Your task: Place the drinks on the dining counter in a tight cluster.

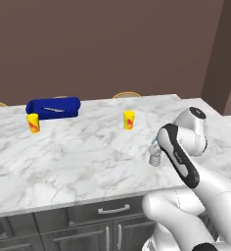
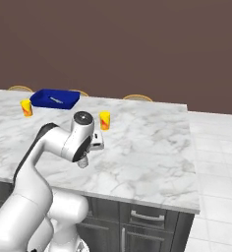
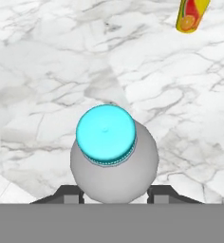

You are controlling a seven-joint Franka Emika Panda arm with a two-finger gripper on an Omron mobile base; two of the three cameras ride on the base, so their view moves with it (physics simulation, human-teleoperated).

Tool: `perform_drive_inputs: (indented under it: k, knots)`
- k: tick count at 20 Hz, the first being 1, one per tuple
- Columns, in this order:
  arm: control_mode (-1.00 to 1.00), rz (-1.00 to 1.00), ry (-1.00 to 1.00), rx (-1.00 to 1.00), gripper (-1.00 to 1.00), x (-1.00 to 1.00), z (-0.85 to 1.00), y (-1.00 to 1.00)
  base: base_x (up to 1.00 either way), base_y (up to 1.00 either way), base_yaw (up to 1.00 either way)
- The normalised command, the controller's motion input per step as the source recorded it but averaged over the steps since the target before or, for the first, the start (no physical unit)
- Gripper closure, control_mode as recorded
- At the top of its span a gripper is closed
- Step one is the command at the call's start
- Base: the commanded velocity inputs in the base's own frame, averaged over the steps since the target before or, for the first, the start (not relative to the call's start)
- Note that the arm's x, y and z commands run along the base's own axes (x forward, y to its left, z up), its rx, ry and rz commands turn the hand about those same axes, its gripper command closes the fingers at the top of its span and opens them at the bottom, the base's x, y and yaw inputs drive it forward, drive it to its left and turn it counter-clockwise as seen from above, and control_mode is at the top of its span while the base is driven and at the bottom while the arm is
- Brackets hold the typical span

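gripper [image 3: 114,192] fingers are clamping the water bottle [image 3: 113,156] low on both sides | bottle is hanging just above the desk [image 1: 78,162], apart from the yellow cup [image 1: 128,119] | risk: it is slipping or tipping at release, since the round body gives little hold

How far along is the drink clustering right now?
Nothing looks clustered yet. In hand: the water bottle sits between the end effector fingers above the dining counter, apparently gripped. Two yellow cups and a blue tray also stand there. Left: placing this bottle, then grouping the others.
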Motion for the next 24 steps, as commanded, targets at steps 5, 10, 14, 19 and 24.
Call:
perform_drive_inputs:
  k: [5, 10, 14, 19, 24]
  knots:
    - [-1.0, 0.0, 0.0, -0.05, 1.0, 0.31, -0.18, 0.04, 0.0, 0.0, 0.0]
    - [-1.0, 0.0, 0.0, 0.0, 1.0, 0.25, -0.18, 0.0, 0.0, 0.0, 0.0]
    - [-1.0, 0.0, 0.0, 0.0, 1.0, 0.14, -0.19, 0.0, 0.0, 0.0, 0.0]
    - [-1.0, 0.0, 0.0, 0.0, 1.0, 0.14, -0.2, 0.0, 0.0, 0.0, 0.0]
    - [-1.0, 0.0, 0.0, 0.01, 1.0, 0.05, -0.18, -0.01, 0.0, 0.0, 0.0]
